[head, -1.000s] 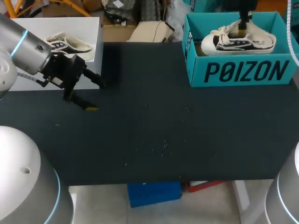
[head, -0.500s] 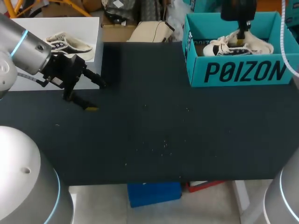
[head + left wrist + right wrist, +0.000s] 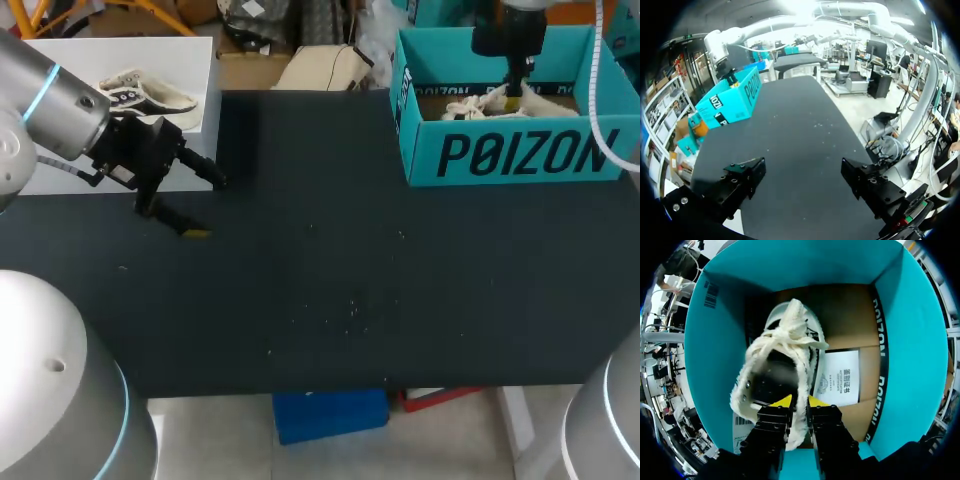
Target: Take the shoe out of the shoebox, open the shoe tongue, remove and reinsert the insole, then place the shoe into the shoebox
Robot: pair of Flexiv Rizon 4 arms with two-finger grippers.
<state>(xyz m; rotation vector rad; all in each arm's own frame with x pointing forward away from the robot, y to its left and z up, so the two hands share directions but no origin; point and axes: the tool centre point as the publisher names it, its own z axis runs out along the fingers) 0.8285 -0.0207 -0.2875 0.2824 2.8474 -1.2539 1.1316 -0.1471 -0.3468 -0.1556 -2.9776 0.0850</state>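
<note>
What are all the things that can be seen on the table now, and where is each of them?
table: one, black, under everything.
shoebox: one, teal, open, at the table's far right.
shoe: one, cream with black, inside the shoebox.
printed card: one, white, flat on the shoebox floor beside the shoe.
white board: one, at the table's far left.
second shoe: one, cream with black, lying on the white board.
left gripper: one, black with yellow tips, open and holding nothing, over the table's left part.
right gripper: one, black with yellow tips, inside the shoebox, shut on the shoe.
</note>
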